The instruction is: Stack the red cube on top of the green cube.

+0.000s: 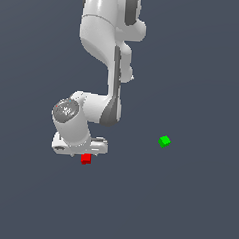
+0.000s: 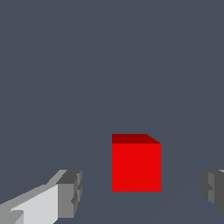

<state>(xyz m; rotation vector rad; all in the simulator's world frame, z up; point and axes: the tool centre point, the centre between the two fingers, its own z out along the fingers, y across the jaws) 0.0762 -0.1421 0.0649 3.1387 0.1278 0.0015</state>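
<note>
The arm (image 1: 107,65) bends down from the top of the exterior view, its white wrist low over the grey floor (image 1: 196,211). The red cube (image 1: 86,159) sits on the floor directly under the gripper (image 1: 84,150), only partly showing below the hand's white body. The green cube (image 1: 164,141) lies well apart from it, toward the exterior view's right and a little farther up in that picture, also on the floor with nothing touching it.

In the wrist view the red cube (image 2: 136,164) stands between the two grey fingertips (image 2: 70,194), with clear gaps on both sides (neither pad touches it). The jaws are spread wide, far wider than the cube, and hold nothing. One finger shows with its white link behind it; the other is cut by the picture's edge, so only its tip shows. The cube's top face reads brighter red than its side.

No writing, brand or label can be read on the arm, the cubes or the floor.
</note>
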